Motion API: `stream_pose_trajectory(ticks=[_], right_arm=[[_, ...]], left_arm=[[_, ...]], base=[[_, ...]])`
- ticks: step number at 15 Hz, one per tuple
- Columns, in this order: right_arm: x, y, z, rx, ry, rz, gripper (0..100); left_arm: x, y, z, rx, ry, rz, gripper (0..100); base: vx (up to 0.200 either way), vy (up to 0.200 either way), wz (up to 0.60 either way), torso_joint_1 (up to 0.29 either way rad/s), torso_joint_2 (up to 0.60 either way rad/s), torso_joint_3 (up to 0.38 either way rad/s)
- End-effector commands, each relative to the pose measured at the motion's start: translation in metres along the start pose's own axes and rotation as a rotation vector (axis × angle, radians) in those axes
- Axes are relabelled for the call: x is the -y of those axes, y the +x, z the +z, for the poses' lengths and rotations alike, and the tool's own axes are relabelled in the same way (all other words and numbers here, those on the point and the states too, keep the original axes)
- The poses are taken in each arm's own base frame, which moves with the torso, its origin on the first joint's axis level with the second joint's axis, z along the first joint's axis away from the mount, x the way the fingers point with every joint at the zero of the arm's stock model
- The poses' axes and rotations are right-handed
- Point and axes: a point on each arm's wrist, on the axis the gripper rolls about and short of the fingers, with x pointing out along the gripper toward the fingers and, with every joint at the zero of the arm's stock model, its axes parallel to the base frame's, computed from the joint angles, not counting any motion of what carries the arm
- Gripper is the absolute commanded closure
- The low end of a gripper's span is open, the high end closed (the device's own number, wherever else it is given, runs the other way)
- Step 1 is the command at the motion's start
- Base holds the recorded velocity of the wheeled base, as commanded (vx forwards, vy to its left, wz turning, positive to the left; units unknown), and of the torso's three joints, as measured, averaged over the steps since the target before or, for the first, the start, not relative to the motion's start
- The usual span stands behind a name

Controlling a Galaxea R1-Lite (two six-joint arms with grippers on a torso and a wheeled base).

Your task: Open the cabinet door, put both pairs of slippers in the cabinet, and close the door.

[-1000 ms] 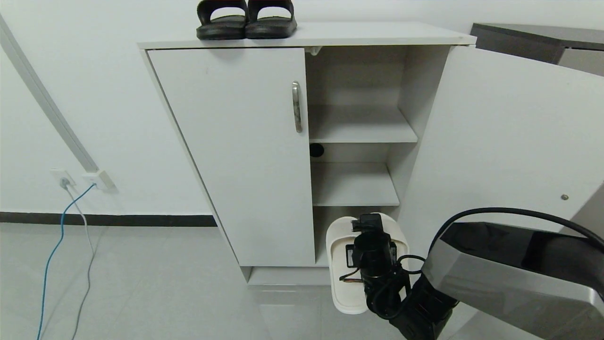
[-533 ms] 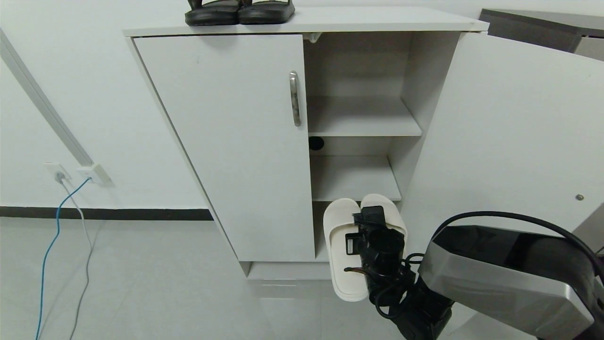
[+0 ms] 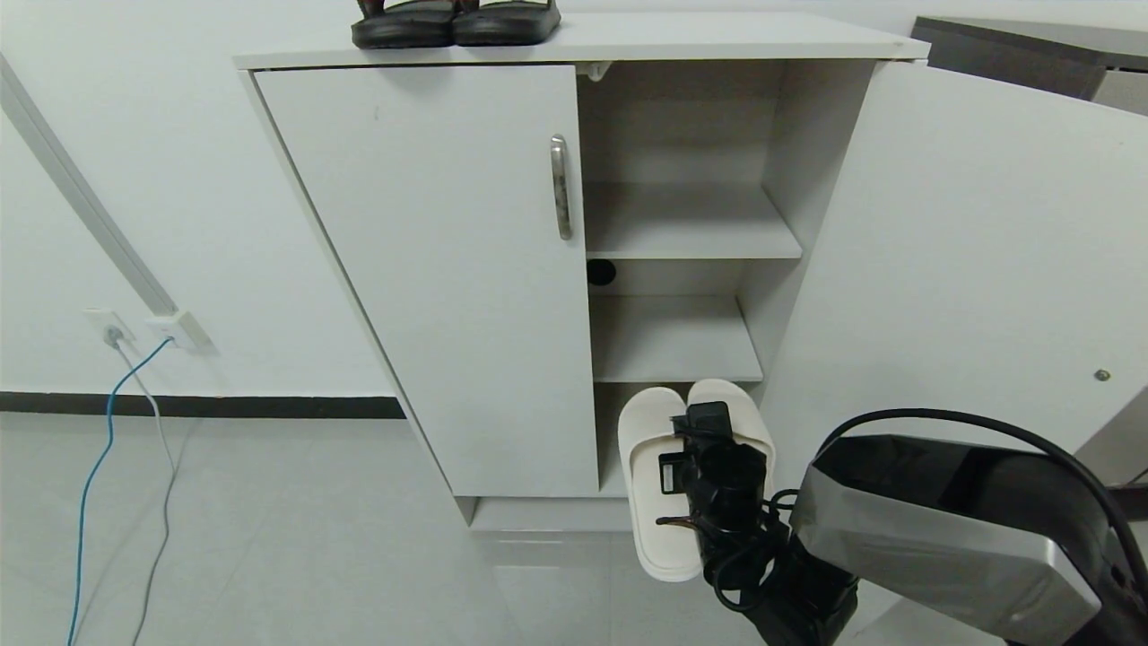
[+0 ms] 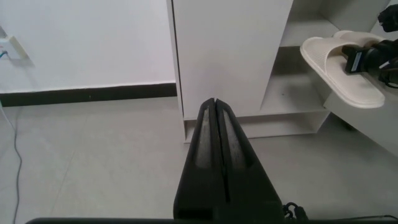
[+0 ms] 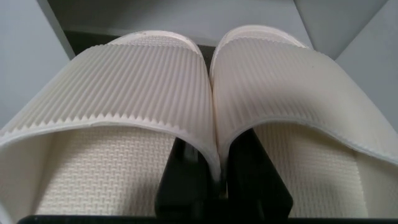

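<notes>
Left gripper (image 4: 215, 109) was seen empty, fingers pressed together, over the floor (image 4: 93, 162) short of the cabinet (image 3: 448, 269). Right gripper (image 3: 708, 429) was clamped on the adjoining straps of the white slippers (image 3: 653, 467), with the pair held toes-first at the open bottom compartment, heels outside. Right door (image 3: 942, 251) was swung open and the left door (image 3: 430, 296) shut; black slippers (image 3: 457, 20) were parked on the cabinet top.

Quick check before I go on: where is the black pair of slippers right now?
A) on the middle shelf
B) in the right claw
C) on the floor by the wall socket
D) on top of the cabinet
D: the black slippers sit side by side on the cabinet top, above the closed left door, while the right claw holds the white pair at the bottom opening.
</notes>
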Motion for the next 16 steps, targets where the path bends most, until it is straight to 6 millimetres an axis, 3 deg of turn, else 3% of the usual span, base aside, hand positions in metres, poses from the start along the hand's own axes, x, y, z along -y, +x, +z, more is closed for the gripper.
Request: stream_pose_trajectory(ticks=[1,10,16], right_arm=[[0.0003,0.0012,-0.0023,-0.002,-0.001,-0.002,100],[0.0015,0.0019,0.0004,0.004,0.004,-0.007,100],[0.0077,0.0105,0.0037,0.016,0.02,0.017,100]], left_arm=[[0.0,0.0001,0.0001,-0.001,0.0,0.0,100],[0.0,0.0,0.0,0.0,0.0,0.0,100],[0.0,0.0001,0.0001,-0.001,-0.001,0.0,100]], base=[[0.0,0.0,0.0,0.0,0.0,0.0],[0.2,0.0,0.0,0.0,0.0,0.001],[0.0,0.0,0.0,0.0,0.0,0.0]])
